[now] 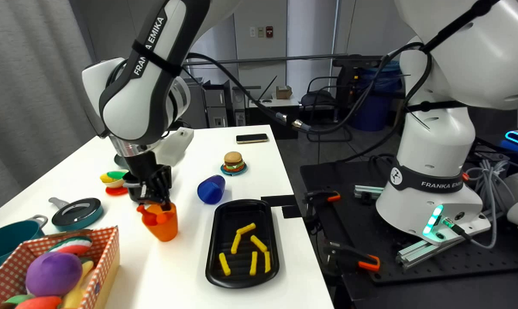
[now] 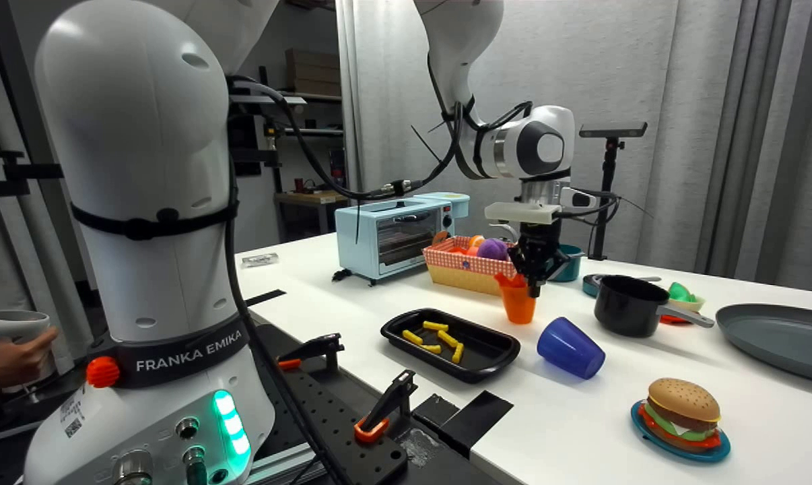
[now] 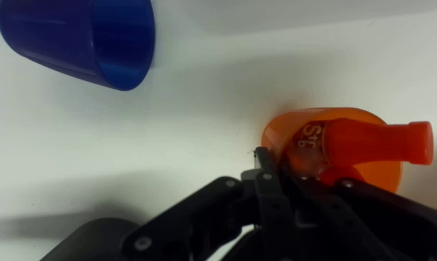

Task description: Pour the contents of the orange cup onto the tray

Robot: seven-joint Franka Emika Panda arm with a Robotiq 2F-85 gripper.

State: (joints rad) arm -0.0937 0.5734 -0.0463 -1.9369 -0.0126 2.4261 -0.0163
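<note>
Nearest in the wrist view, jaws pinched the orange cup, which rested on the surface near the tray, red contents inside; grasping seemed done, pouring not.

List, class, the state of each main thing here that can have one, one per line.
Orange cup: roughly upright, gripped
Gripper: shut on the cup's rim
Red pieces: inside the cup, not poured
Blue cup: lying on its side
Tray: flat, holding yellow pieces
Saucepan: upright, uncovered
Toy burger: stacked, on a plate
Toaster oven: shut
Basket: filled with toy food
Phone: lying flat
Base light: lit green
</note>
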